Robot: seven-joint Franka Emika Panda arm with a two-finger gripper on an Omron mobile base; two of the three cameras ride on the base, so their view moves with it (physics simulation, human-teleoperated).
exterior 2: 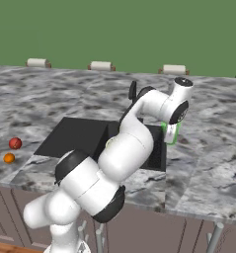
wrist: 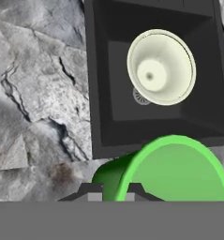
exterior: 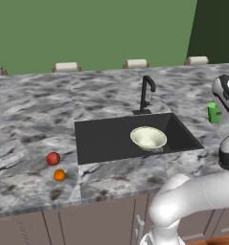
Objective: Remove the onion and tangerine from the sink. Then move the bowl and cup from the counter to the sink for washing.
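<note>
1. On the counter (exterior: pixel 34 119) front edge, left of the sink (exterior: pixel 101 141), the tangerine (exterior: pixel 59 175) lies just before the onion (exterior: pixel 53 158).
2. Inside the sink, the bowl (exterior: pixel 148 138) rests near the drain.
3. Right of the sink, the gripper (wrist: pixel 109 191) is apparently clamped on the cup (wrist: pixel 174 169) rim.

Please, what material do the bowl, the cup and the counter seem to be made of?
The bowl looks like glazed ceramic, maybe plastic: plain pale cream with a soft sheen. The cup looks like plastic: flat, bright green, thin rim, no pattern. The counter looks like polished marble or similar stone: grey and white veins across it. All is rendered, so these are guesses from looks.
</note>
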